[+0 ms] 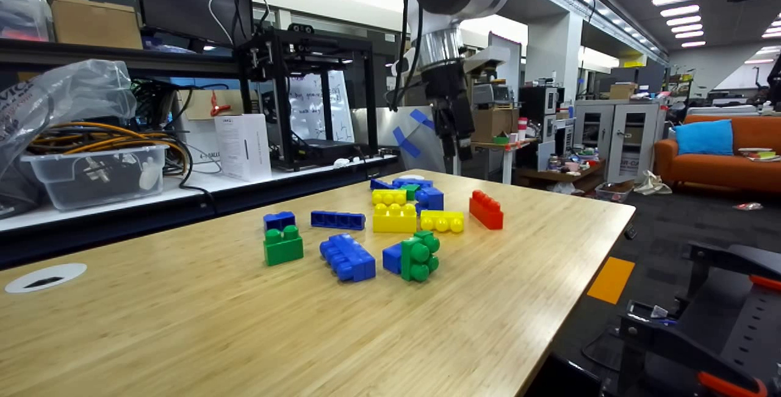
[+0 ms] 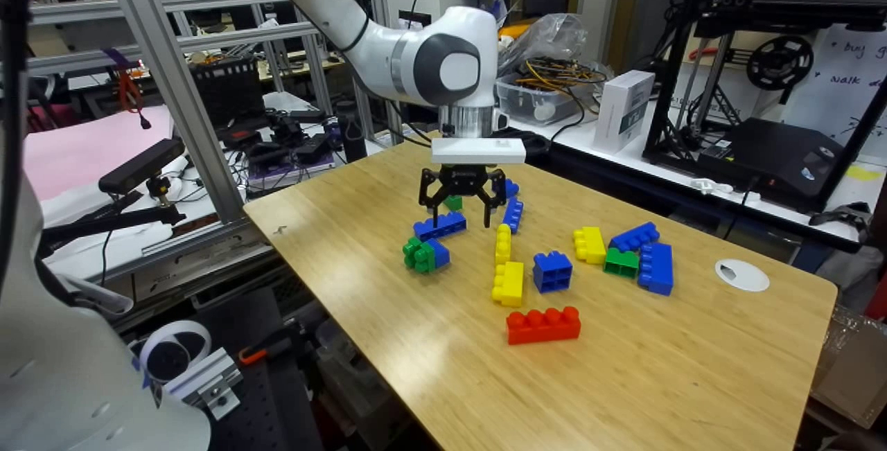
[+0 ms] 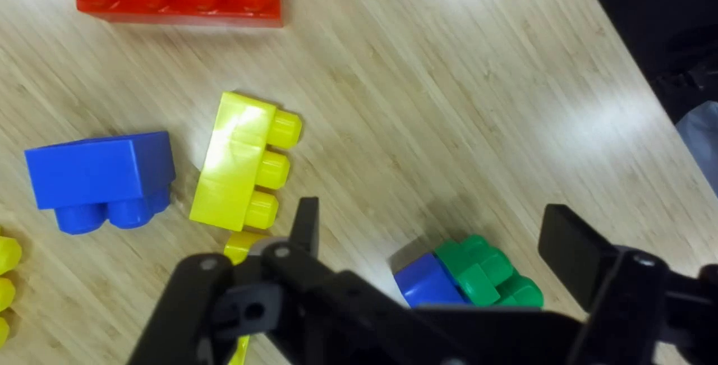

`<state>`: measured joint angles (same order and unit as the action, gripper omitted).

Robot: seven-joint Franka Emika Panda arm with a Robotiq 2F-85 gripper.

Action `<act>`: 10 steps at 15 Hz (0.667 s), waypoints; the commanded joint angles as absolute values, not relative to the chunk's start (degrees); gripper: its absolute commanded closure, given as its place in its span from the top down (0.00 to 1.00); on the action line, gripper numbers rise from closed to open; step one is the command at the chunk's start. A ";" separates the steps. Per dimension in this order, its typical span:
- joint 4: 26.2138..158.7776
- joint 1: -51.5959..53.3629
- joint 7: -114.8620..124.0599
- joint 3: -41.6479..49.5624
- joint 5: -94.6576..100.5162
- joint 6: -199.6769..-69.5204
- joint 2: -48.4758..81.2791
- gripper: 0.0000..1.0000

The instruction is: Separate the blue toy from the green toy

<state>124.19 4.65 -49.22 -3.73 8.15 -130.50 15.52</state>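
Presently the blue toy and the green toy lie touching on the bench, green studs facing away from the blue. Pair sits below the hand; wrist view shows it between the fingers, partly hidden by the hand's own body. Hand wide, fingers well apart. Near the pair, a longer blue brick; further out, yellow bricks, then a red brick.

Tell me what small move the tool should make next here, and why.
Probably lower the open tool a little toward the green toy and blue toy. The two appear joined, so a grip seems needed to part them; both exterior views show the tool raised above the table, and the wrist view shows both toys, partly hidden, between its spread fingers.
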 commanded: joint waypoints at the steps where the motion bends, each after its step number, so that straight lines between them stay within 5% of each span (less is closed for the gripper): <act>1: 124.71 3.73 -51.87 -5.25 12.18 -139.19 20.03 1.00; 10: 130.96 3.52 -59.20 -10.48 16.86 -152.93 23.70 1.00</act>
<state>128.03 4.73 -55.38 -8.89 15.36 -149.89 24.80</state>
